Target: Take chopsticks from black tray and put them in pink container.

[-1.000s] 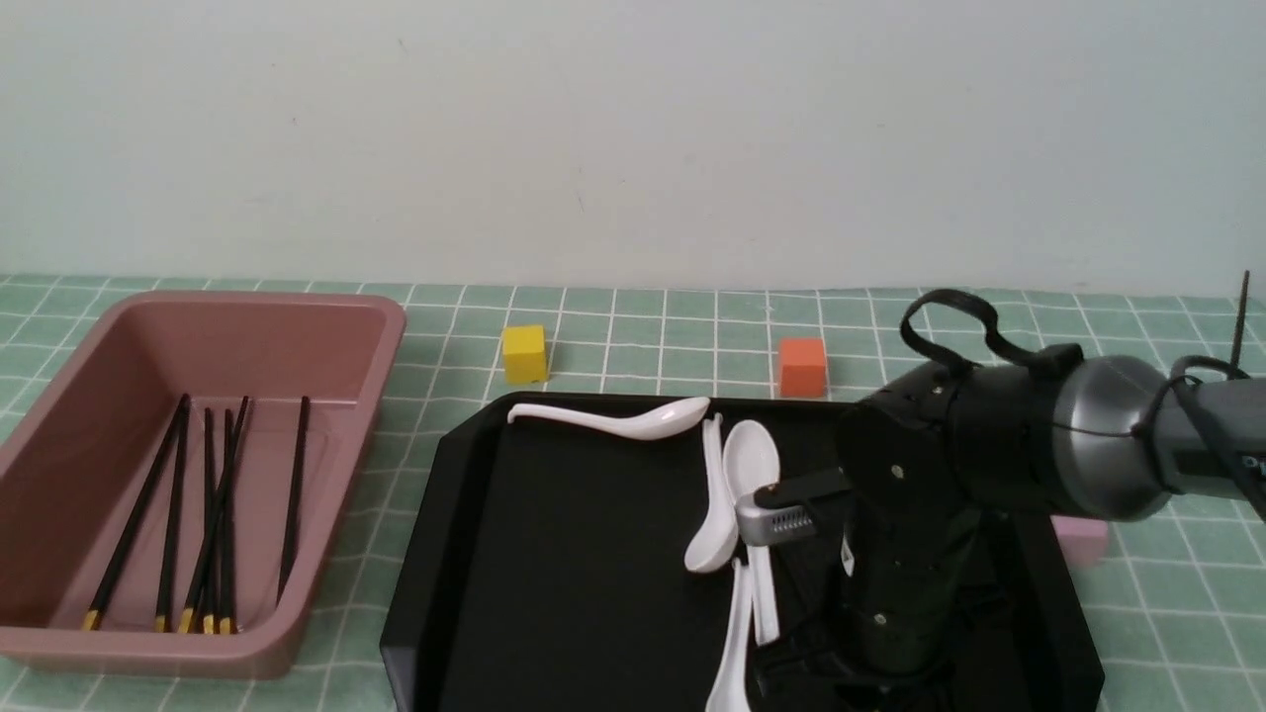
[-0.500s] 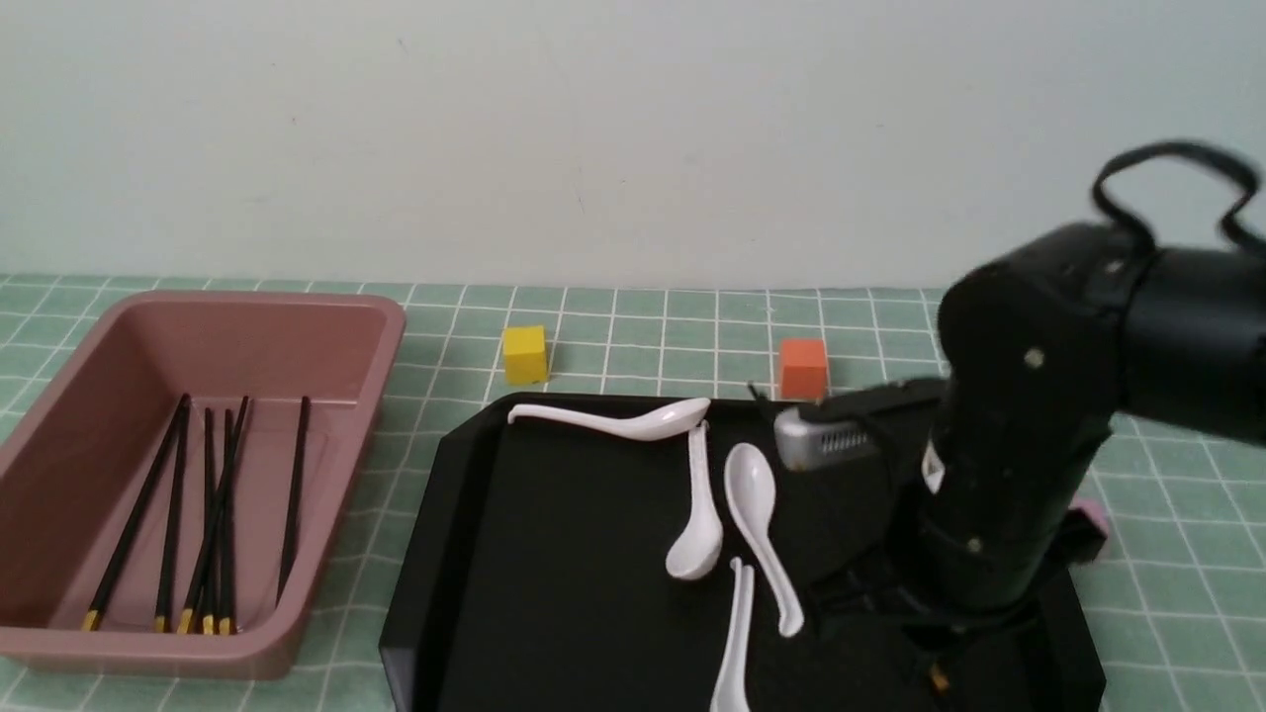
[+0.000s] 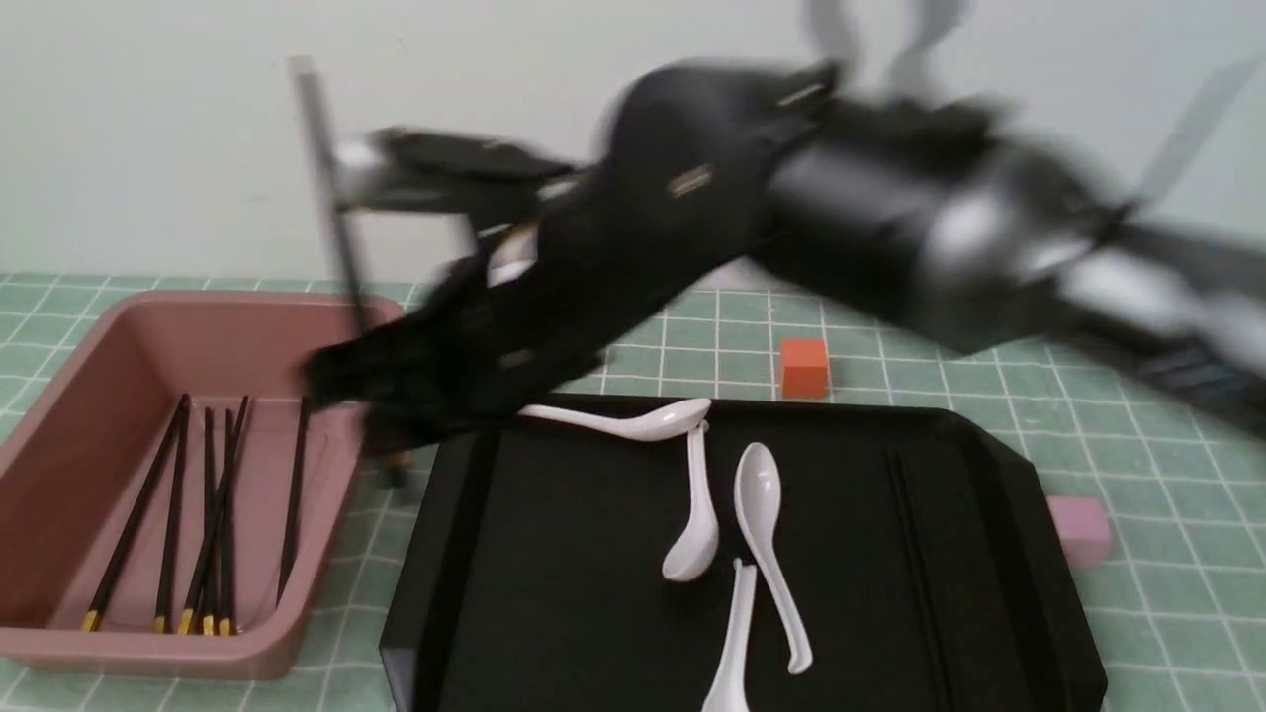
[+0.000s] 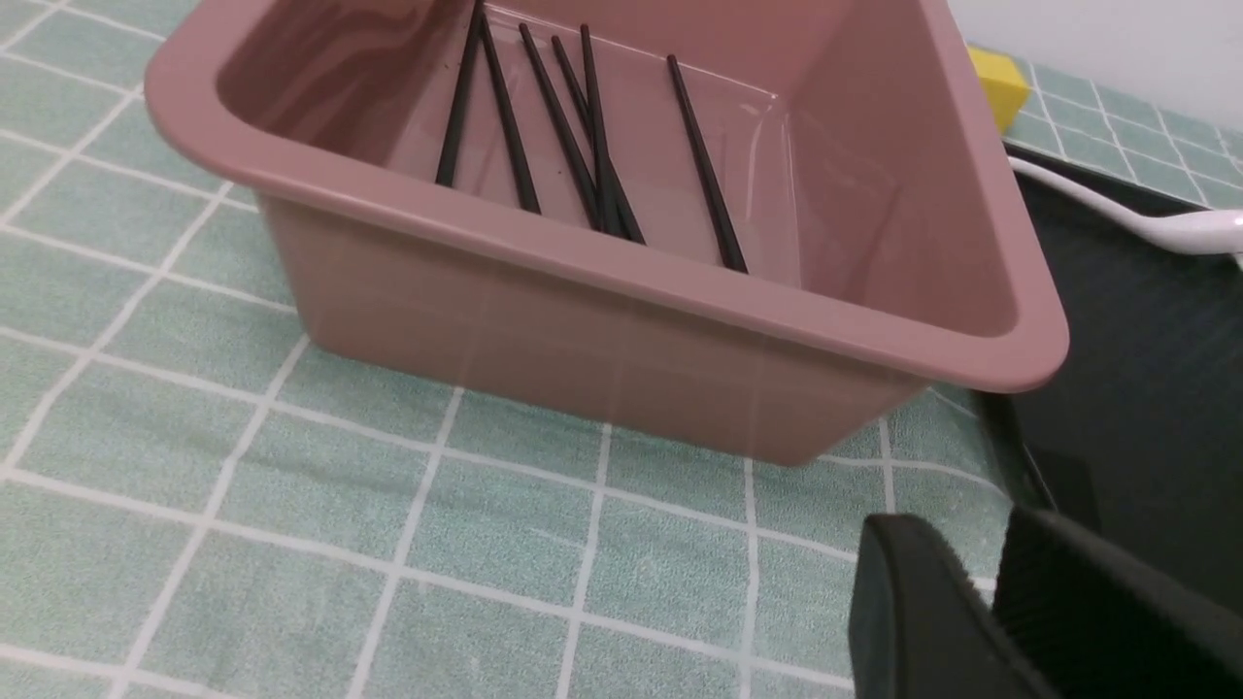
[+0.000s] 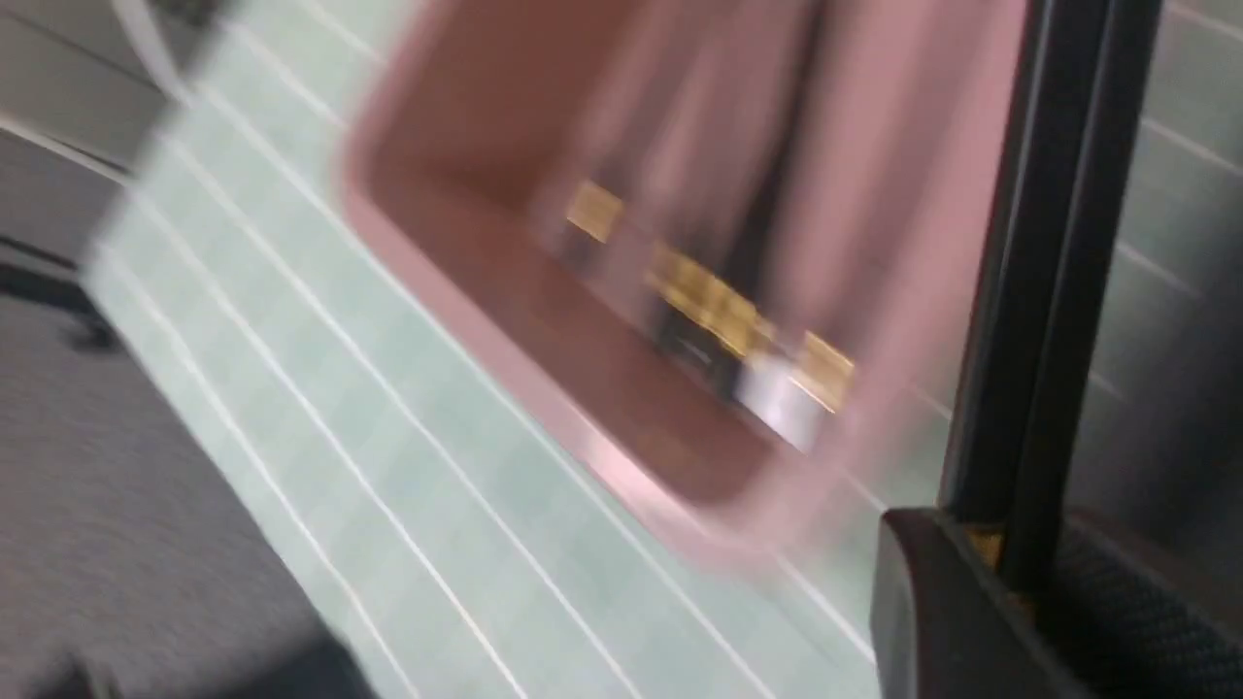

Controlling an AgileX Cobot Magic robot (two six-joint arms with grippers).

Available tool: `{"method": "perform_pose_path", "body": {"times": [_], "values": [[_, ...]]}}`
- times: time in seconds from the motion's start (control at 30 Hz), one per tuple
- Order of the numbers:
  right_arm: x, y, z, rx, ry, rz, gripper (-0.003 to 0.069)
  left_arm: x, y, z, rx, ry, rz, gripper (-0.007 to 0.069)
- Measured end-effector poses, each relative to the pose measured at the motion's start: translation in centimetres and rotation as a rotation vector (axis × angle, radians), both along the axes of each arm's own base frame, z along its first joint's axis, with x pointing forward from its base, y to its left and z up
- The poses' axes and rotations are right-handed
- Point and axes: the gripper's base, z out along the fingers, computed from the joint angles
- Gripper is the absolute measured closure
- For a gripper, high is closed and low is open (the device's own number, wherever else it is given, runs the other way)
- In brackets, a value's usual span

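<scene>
My right arm is a blur across the front view. Its gripper (image 3: 381, 420) hangs over the right rim of the pink container (image 3: 59, 396) and is shut on the chopsticks (image 3: 331, 208), which stand nearly upright with the gold end (image 3: 396, 460) down. In the right wrist view the black sticks (image 5: 1054, 291) rise from between the fingers of the gripper (image 5: 1010, 553); I cannot tell whether there are one or two. Several more chopsticks (image 3: 213, 514) lie in the container (image 4: 602, 282). The black tray (image 3: 593, 514) sits to the right. My left gripper (image 4: 981, 553) is partly open and empty, low beside the container.
Several white spoons (image 3: 757, 514) lie on the tray. An orange cube (image 3: 802, 367) stands behind it, a pale pink cube (image 3: 1080, 529) at its right edge, and a yellow cube (image 4: 1000, 85) to the right of the container. A faint thin line (image 3: 915, 534) crosses the tray's right part.
My right arm has lifted off the tray's right side and swung fast to the left, carrying the chopsticks to the pink container's right rim. The spoons have shifted slightly.
</scene>
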Motion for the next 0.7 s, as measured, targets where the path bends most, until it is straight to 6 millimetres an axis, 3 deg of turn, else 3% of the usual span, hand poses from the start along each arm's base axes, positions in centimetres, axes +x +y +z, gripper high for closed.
{"method": "perform_pose_path", "body": {"times": [0.17, 0.27, 0.4, 0.57, 0.7], "values": [[0.9, 5.8, -3.9, 0.118, -0.077, -0.014, 0.0510, 0.0, 0.0, 0.0, 0.000, 0.000, 0.000, 0.0469], [1.6, 7.4, -6.4, 0.145, -0.095, -0.041, 0.0475, 0.0, 0.0, 0.0, 0.000, 0.000, 0.000, 0.0464], [1.9, 7.8, -8.3, 0.131, -0.085, -0.051, 0.0395, 0.0, 0.0, 0.0, 0.000, 0.000, 0.000, 0.0459], [1.8, 6.7, -7.5, 0.045, -0.060, 0.007, 0.0335, 0.0, 0.0, 0.0, 0.000, 0.000, 0.000, 0.0459], [1.1, 3.6, -3.3, -0.077, -0.048, 0.113, 0.0381, 0.0, 0.0, 0.0, 0.000, 0.000, 0.000, 0.0459]]}}
